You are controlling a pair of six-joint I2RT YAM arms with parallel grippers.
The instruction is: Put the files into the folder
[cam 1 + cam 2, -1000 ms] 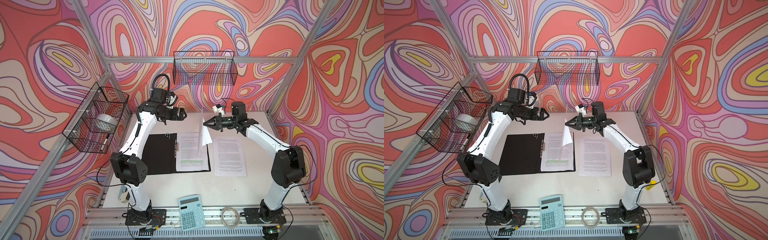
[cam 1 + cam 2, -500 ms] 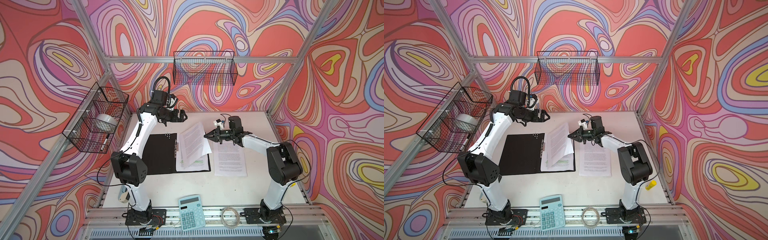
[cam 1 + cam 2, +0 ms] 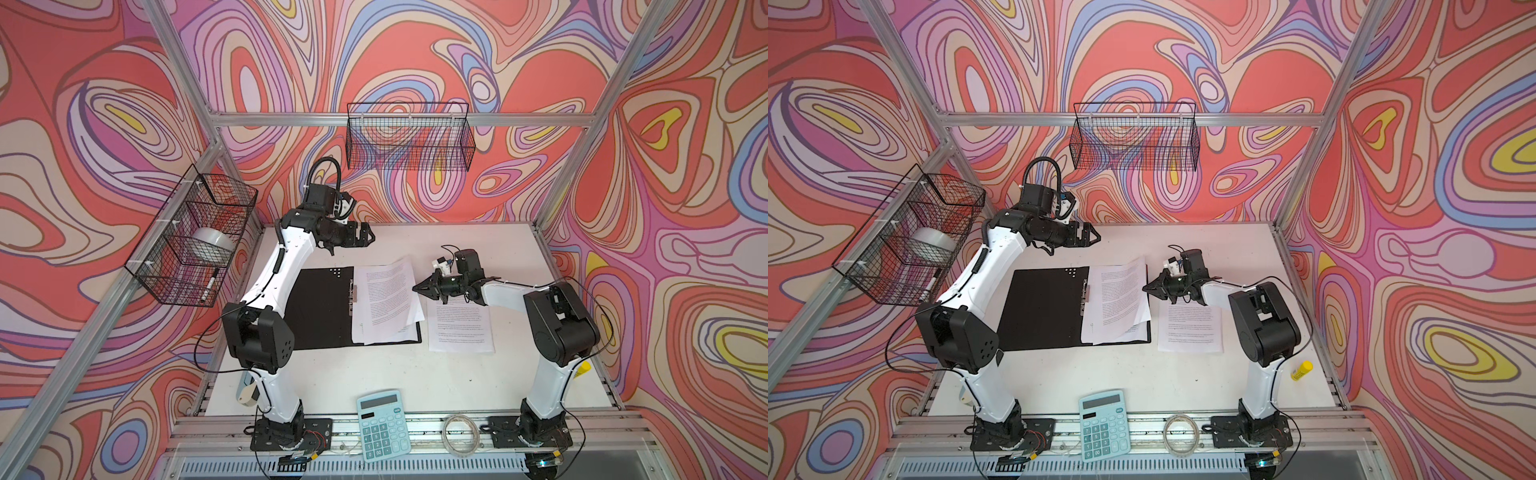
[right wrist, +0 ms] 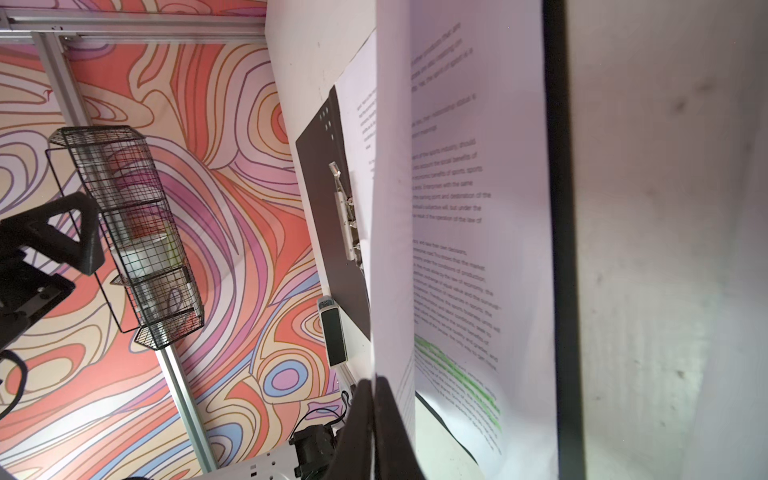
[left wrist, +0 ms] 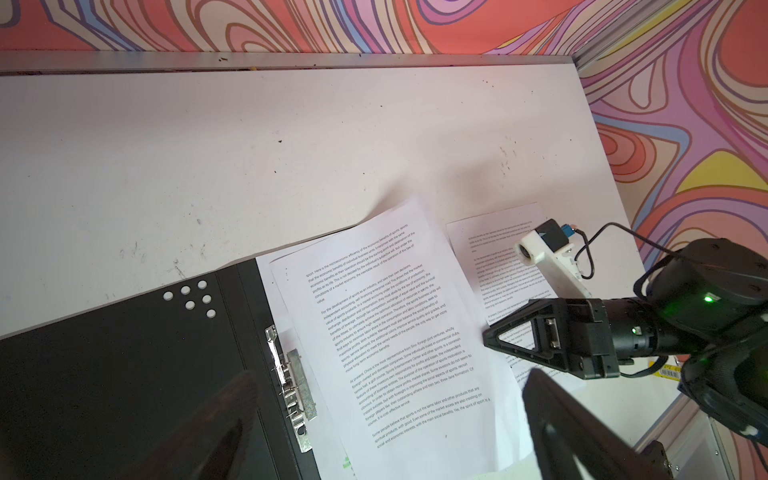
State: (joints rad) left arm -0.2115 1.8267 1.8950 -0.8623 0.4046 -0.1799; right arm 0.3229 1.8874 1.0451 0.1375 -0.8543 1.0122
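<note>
The folder (image 3: 320, 307) lies open on the table, black inside, with a metal clip (image 5: 293, 382) along its spine. Files: one sheet (image 3: 388, 299) lies skewed over the folder's right half, on top of a sheet with green highlighting (image 4: 457, 374). Another sheet (image 3: 461, 328) lies on the table right of the folder. My right gripper (image 3: 417, 287) is low at the skewed sheet's right edge, shut on that edge (image 4: 390, 208). My left gripper (image 3: 368, 237) hangs open and empty above the table behind the folder, its blurred fingers (image 5: 582, 436) framing the sheets.
A teal calculator (image 3: 384, 424) and a coil of clear tubing (image 3: 459, 430) lie at the front edge. A wire basket (image 3: 195, 237) with a tape roll hangs on the left wall, another basket (image 3: 409, 137) on the back wall. A yellow tube (image 3: 1301, 370) lies at the right edge.
My right gripper has come down and forward, lowering the sheet it held hanging in the air skewed over the folder's right half. The left arm has hardly moved.
</note>
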